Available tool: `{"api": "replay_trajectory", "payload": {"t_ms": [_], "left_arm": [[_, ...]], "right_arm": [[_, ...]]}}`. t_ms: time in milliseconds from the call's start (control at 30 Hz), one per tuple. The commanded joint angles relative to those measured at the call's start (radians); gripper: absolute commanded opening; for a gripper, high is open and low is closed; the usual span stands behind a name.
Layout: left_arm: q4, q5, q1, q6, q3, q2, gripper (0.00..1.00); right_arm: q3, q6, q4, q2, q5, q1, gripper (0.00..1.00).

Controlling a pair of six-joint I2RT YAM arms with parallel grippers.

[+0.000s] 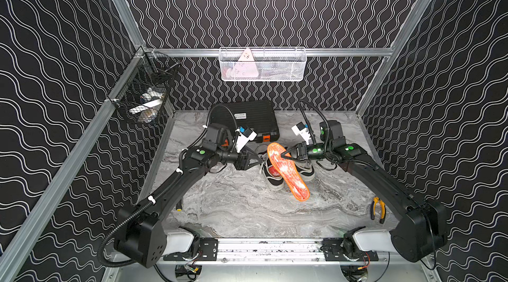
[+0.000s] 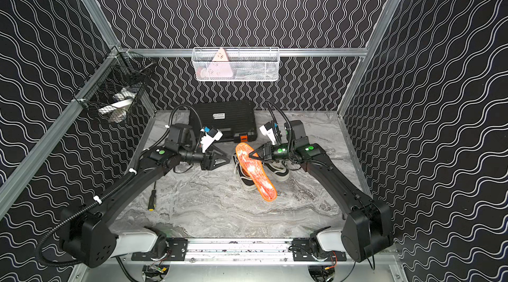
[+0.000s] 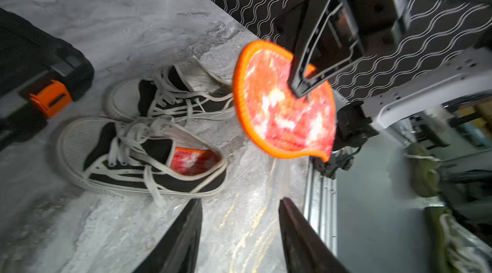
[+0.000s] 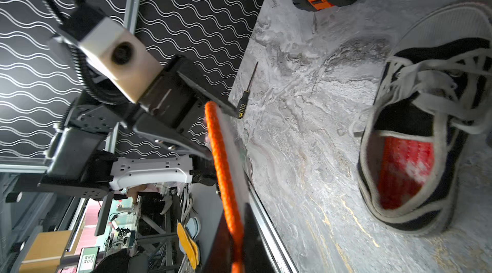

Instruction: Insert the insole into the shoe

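My right gripper [image 1: 282, 154] is shut on the heel end of an orange-rimmed, red-and-white insole [image 1: 288, 174], which hangs slanting above two black-and-white sneakers. In the right wrist view the insole [image 4: 225, 173] shows edge-on between the jaws of the right gripper [image 4: 237, 234]. The left shoe [image 3: 127, 157] has a red insole inside it. The other shoe [image 3: 170, 93], to the right of it, shows a white inside. My left gripper [image 1: 261, 161] stands open and empty just left of the shoes, and its fingers [image 3: 186, 231] frame bare table in the left wrist view.
A black tool case [image 1: 247, 118] with an orange latch lies behind the shoes. Yellow pliers [image 1: 377, 209] lie at the front right and a screwdriver [image 2: 152, 198] at the front left. A white wire basket [image 1: 262, 65] and a black one [image 1: 145, 96] hang on the walls.
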Motion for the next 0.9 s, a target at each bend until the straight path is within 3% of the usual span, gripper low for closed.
{"api": "replay_trajectory", "payload": {"t_ms": [0,100,267,400,567,867], "left_arm": [[0.096,-0.057,0.002,0.300,-0.008,0.015,0.51],[0.130,-0.042,0.000,0.400,-0.012,0.021,0.49],[0.516,-0.046,-0.043,0.245,-0.134,-0.039,0.49],[0.460,-0.088,-0.118,0.306,-0.120,-0.070,0.49],[0.469,-0.090,-0.130,0.302,-0.124,-0.096,0.50],[0.283,0.017,-0.135,0.360,-0.055,-0.100,0.54]], "right_arm": [[0.047,-0.062,-0.091,0.005,-0.143,-0.002,0.04],[0.050,-0.059,-0.116,0.015,-0.198,0.000,0.04],[0.081,-0.086,-0.176,0.042,-0.216,0.006,0.05],[0.125,-0.097,-0.198,0.084,-0.241,0.019,0.05],[0.156,-0.135,-0.249,0.137,-0.238,0.039,0.05],[0.266,-0.307,-0.466,0.209,-0.181,0.038,0.04]]}}
